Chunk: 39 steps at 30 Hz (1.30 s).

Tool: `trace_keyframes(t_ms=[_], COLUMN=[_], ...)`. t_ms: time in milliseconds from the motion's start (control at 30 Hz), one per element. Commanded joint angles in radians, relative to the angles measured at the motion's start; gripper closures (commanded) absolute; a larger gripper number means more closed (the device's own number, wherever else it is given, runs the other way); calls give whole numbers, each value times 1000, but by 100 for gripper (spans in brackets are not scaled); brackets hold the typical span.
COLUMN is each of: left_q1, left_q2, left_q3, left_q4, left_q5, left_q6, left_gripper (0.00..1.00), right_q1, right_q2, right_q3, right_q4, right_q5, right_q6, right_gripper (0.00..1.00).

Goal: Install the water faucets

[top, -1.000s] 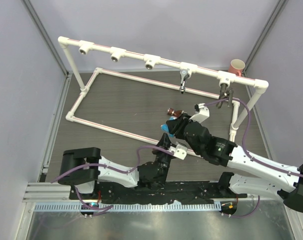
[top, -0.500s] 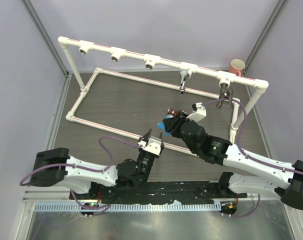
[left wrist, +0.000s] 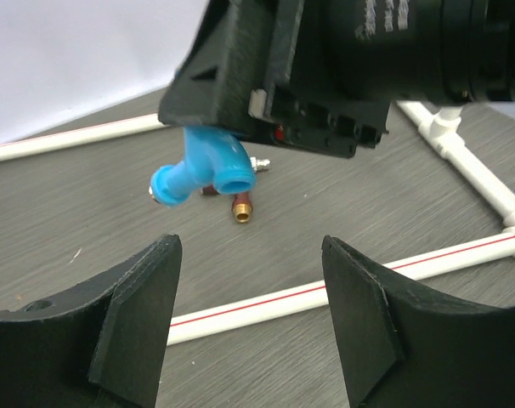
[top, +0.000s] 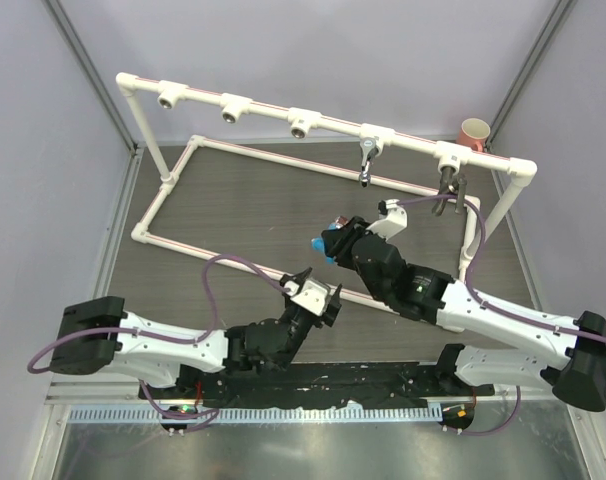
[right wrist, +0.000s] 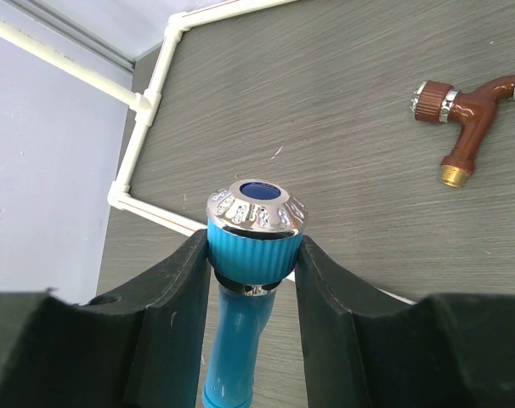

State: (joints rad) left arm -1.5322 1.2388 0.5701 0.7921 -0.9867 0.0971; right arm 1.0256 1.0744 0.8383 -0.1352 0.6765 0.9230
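Right claw (right wrist: 254, 255) is clamped on the bright blue plastic faucet (right wrist: 243, 297), just under its chrome-ringed cap. It's held up off the dark wood-grain worktop (top: 253, 200), roughly mid-worktop. Left claw (left wrist: 251, 255) gapes wide with nothing in it, on the near-edge side of that. The red-brown copper faucet (right wrist: 466, 106) is lying flat close by.

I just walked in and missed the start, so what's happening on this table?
The right gripper is clamped on the blue faucet, holding it off the table. The left gripper hangs open and empty close by, facing it. A copper faucet lies loose on the table. On the white pipe rail, a silver faucet and a dark grey faucet are already fitted; three sockets are open.
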Motion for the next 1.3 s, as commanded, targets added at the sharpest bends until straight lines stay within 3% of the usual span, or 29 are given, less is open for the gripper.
trace_keyframes(t_ms=[0,167,267,633,767,900,1033,1267], left_q1=[0,4,14,70,73,83,86,86], left_q2=[89,250,364,361,358,346,324,275], left_q3=[54,88,129,148,159,146,132,88], left_q4=[129,550,753,740,700,719,710,697], left_q5=[-95,-222,-268,-234,-208,-219,-210,-202], left_q6=[32,261,433,448,426,421,409,368], left_gripper=[30,36,48,49,55,74,100,100], right_q1=[13,22,25,34,34,37,39,37], right_q2=[30,45,48,30,41,50,41,18], right_q3=[76,84,84,81,87,91,81,56], right_q4=[28,22,17,13,22,25,39,65], right_q5=[35,38,38,32,21,-2,0,6], right_q6=[11,20,22,22,23,27,28,30], right_gripper=[99,99,99,99,99,99,99,92])
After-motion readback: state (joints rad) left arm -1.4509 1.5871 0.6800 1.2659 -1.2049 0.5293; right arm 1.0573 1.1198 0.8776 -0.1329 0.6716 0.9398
